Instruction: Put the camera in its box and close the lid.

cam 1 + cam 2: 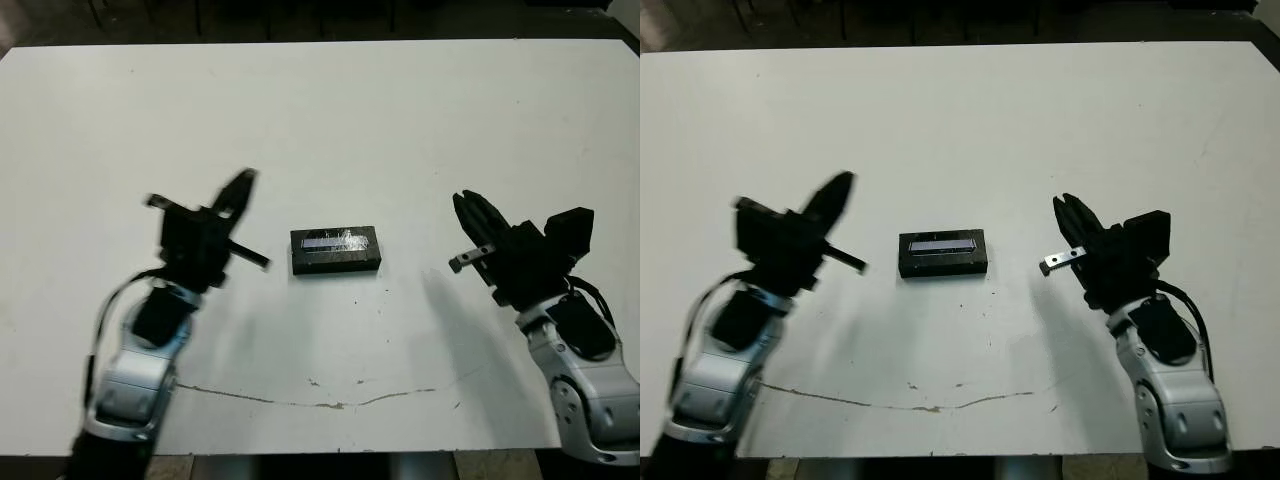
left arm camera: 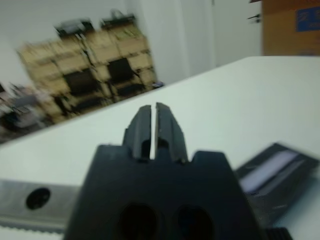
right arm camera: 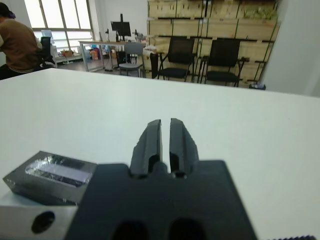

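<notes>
Head views: my white table (image 1: 320, 110) carries one item at its middle, the box with the lid (image 1: 335, 249) seated on it, flat, long side running left to right, the lid's greyish window strip facing up and catching a pale blue-purple glint. The camera is not separately visible; whether the glint is its face under the window I cannot tell. My left gripper (image 1: 238, 193) is raised off the table to the left of the box, apart from it, holding nothing, fingers drawn together to a narrow point. My right gripper (image 1: 470, 214) is raised to the right of the box, also apart from it, empty, fingers pressed close. A thin dark crack line (image 1: 300, 402) runs across the table's near edge area. Left wrist view: my two left fingers (image 2: 170, 127) stand side by side with only a slit between; the lidded box (image 2: 272, 172) lies beside them on the table, blurred. Right wrist view: my right fingers (image 3: 150, 142) are likewise nearly touching, nothing between; the lidded box (image 3: 50, 175) sits off to one side; chairs (image 3: 200, 60), shelving and a seated person (image 3: 17, 42) show beyond the table.
</notes>
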Motion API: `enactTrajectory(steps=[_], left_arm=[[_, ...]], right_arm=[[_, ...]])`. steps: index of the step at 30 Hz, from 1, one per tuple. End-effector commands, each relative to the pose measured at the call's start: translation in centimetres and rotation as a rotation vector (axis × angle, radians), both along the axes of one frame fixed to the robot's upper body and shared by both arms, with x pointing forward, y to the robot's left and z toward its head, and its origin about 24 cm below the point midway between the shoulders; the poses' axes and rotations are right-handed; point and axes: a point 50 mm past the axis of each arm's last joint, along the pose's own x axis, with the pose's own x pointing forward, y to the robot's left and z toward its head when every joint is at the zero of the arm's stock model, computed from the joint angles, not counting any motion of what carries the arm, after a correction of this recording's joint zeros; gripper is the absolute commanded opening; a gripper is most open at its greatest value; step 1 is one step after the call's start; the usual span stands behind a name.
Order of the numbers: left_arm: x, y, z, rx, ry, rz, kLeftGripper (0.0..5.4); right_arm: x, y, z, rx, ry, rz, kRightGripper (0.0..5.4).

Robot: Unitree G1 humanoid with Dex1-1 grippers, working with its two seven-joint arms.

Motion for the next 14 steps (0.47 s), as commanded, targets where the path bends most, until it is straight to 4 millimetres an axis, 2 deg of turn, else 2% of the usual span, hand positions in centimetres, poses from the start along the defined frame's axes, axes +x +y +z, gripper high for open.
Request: enactTrajectory(steps=[1,5,10,14], left_arm=[[0.1,1.7,-1.0,-0.066,0.024,0.038,0.02],[0.1,2.4,-1.1,-0.196,0.006,0.048,0.02],[0.1,1.5,-2.4,-0.457,0.056,0.139,0.02],[0.1,0.9,-2.8,-0.505,0.076,0.160,0.02]], right_arm=[[0.6,0.4,-0.9,0.008,0.005,-0.032,0.00],[1.2,1.1,-1.5,0.027,-0.005,-0.071,0.00],[1.5,1.8,-2.0,0.013,-0.017,-0.113,0.00],[1.6,1.8,-2.1,0.004,-0.023,-0.107,0.00]])
